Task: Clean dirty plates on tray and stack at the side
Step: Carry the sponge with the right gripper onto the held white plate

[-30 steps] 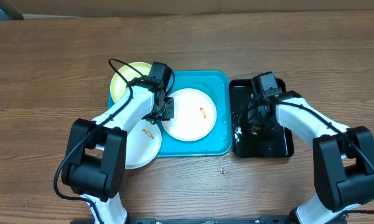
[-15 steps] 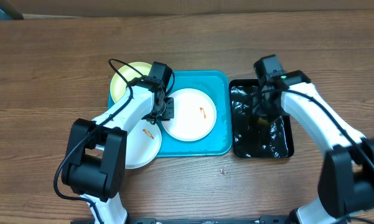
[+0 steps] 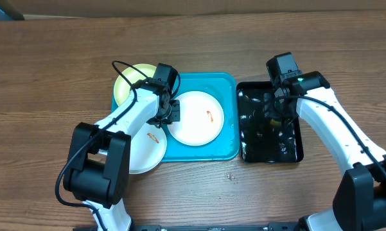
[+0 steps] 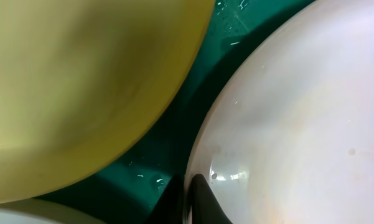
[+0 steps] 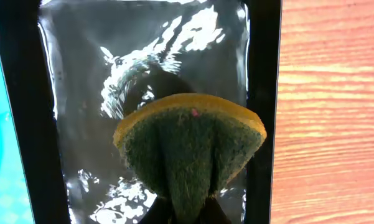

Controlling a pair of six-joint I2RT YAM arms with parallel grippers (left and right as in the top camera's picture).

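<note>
A white plate with an orange smear lies in the turquoise tray. My left gripper is shut on its left rim; in the left wrist view the jaws pinch the rim of this white plate. A yellow-green plate overlaps the tray's back left corner. A second white plate with a smear sits at the front left, partly under my left arm. My right gripper is shut on a folded green and yellow sponge above the black tray.
The black tray holds rippling water and stands just right of the turquoise tray. Bare wooden table lies to its right. A small speck lies on the table in front of the trays.
My left gripper has shut on the white plate's rim. My right arm has lifted the sponge up from the black tray, and the water there now ripples.
</note>
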